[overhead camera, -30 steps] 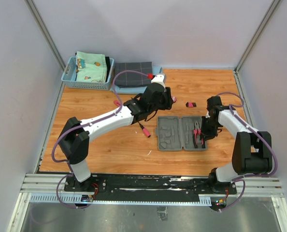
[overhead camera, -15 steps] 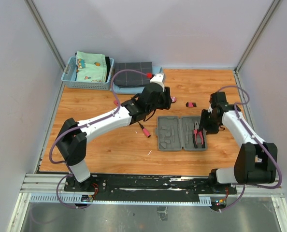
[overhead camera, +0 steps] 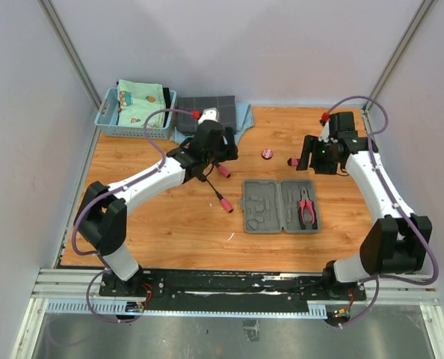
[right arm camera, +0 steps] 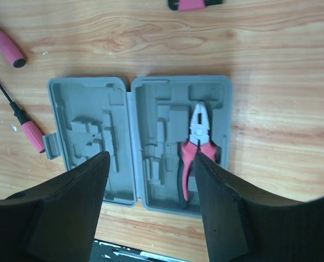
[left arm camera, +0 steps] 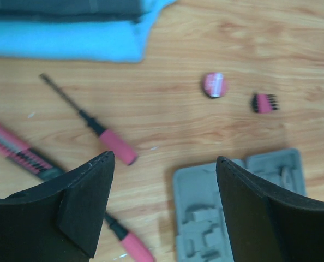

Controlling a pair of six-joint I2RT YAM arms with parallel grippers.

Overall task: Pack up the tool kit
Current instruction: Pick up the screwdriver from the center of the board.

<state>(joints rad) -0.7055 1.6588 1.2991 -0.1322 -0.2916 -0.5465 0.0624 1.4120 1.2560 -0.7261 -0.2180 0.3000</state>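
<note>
Wooden table [overhead camera: 155,224]: open case [overhead camera: 263,217] well off edges.

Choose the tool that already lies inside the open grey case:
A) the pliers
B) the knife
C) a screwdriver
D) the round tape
A: the pliers lie in a slot in the right half of the case, and its other slots are bare.

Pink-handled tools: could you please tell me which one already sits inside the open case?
The pliers, seated in the case; the others lie loose on the table.
</note>
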